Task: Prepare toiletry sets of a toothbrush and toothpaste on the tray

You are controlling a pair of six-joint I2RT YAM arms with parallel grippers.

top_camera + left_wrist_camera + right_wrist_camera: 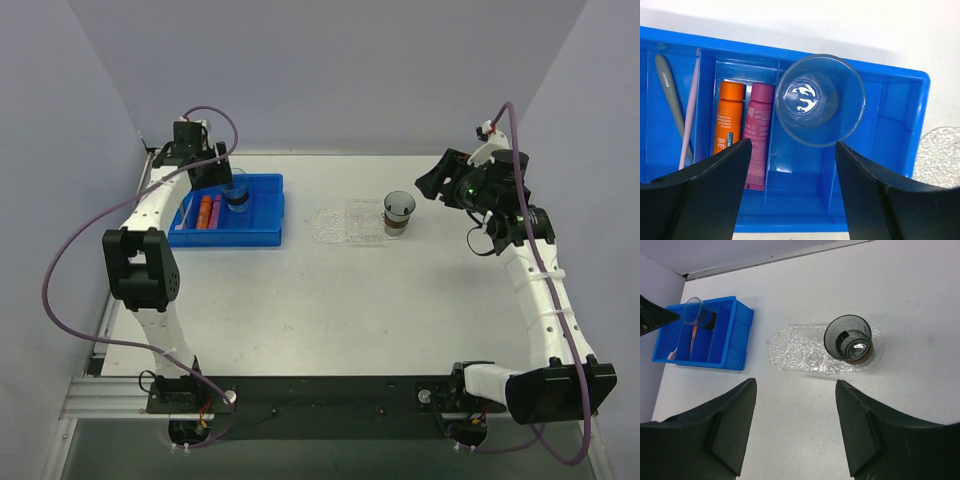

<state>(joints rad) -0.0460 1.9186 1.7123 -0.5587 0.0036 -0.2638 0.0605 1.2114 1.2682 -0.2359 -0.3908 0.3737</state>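
Nothing of a set is on the tray [795, 352] yet; only a dark cup [847, 337] stands at its right end. The left gripper [792, 145] hangs released and empty over the blue bin [920, 100], probably lined up on the clear cup [820, 100]. In the neighbouring compartments lie the orange toothpaste [729, 117], the pink toothpaste [757, 132] and the slim grey toothbrush [670, 95]. The next move calls for a descent and a narrow pinch. The right gripper [796, 385] is spread and empty.

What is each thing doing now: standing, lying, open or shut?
Clear glass, upright in the blue bin.
Orange toothpaste, lying flat in bin.
Pink toothpaste, lying flat beside it.
Grey toothbrush, lying flat in bin.
Pale toothbrush, lying flat too.
Dark cup, upright on the tray.
Left gripper, jaws open.
Right gripper, jaws open.
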